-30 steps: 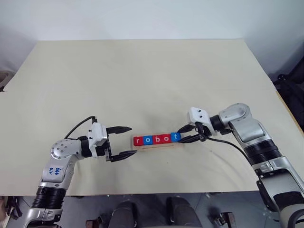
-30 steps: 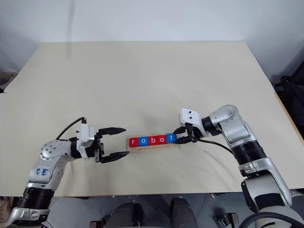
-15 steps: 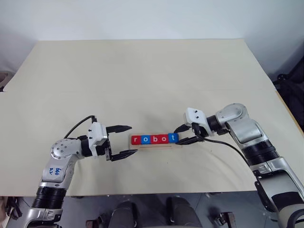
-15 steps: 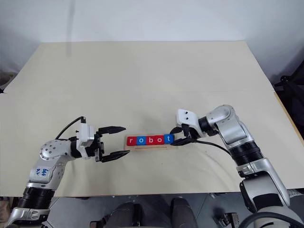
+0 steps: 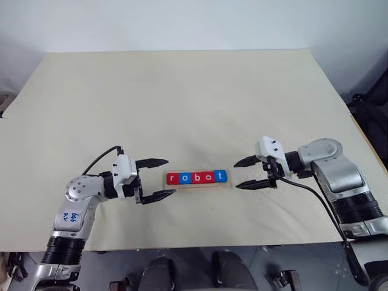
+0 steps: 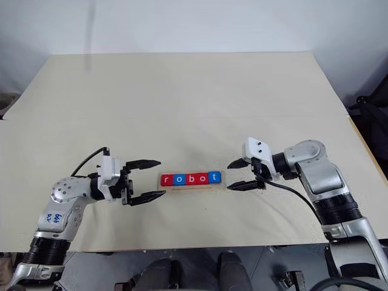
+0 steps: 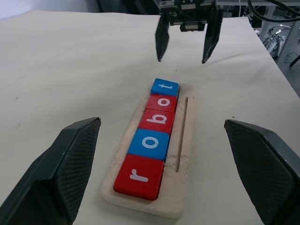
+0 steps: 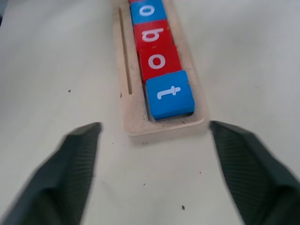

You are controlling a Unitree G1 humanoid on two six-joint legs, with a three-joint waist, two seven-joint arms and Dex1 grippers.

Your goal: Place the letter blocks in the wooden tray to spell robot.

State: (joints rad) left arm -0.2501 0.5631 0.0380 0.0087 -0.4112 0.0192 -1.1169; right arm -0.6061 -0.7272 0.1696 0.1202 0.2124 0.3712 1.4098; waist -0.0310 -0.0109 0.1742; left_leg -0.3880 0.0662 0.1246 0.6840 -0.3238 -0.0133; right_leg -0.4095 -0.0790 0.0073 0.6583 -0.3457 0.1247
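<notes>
The letter blocks (image 5: 196,177) lie in a row in the wooden tray (image 5: 200,185) and read r, o, b, o, t: red, blue, red, red, blue. The blue t block (image 8: 168,94) sits at the tray's right end. My left gripper (image 5: 159,179) stands open just left of the tray, holding nothing. My right gripper (image 5: 247,173) is open a short way right of the tray, clear of the t block, with nothing between its fingers. In the left wrist view the right gripper (image 7: 185,58) shows beyond the tray's far end.
The tray rests near the front middle of a wide beige table (image 5: 182,103). A black cable (image 5: 315,197) trails from the right wrist. Dark equipment (image 5: 373,115) stands off the table's right edge.
My right gripper has let go of the t block and drawn back to the right, away from the tray, with its fingers wider apart. The left gripper has stayed still.
</notes>
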